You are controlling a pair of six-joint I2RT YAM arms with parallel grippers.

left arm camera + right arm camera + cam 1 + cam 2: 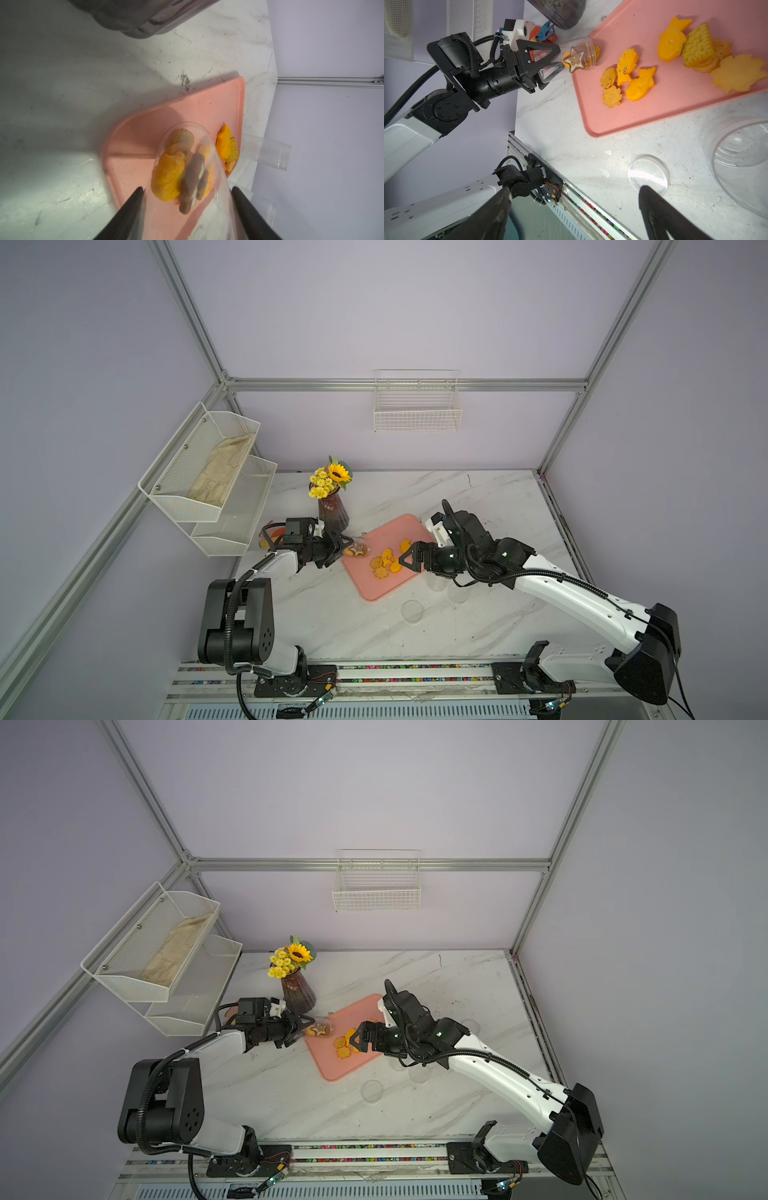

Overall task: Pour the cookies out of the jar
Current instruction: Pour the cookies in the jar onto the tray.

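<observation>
While the left gripper (560,57) clamps the tipped jar (581,54) over the tray's (654,116) edge, orange cookies (629,68) dot mid-tray beneath the right gripper's (405,558) wide jaws.

Robot lab test cell, dressed up as a home kitchen corner.

Lab signs: a bare aluminium frame (407,384) boxes in plain lavender wall panels (374,315). Two robot arms, the left arm (237,626) and the right arm (582,597), are bolted to a slotted mounting rail (415,672) along the front edge. Loose wires and a small circuit board (324,697) sit exposed there.

Kitchen dressing: marble-pattern counter (478,506), scuffed and speckled. White wire basket (417,414) hung on the frame. Two-tier mesh rack (232,526) on the side wall, upper tier holding what looks like a folded cloth (222,472); view too soft to be sure. Ribbed vase (332,512) with sunflower bouquet (330,479). Pink tray (370,587) carrying cookies (386,562).
</observation>
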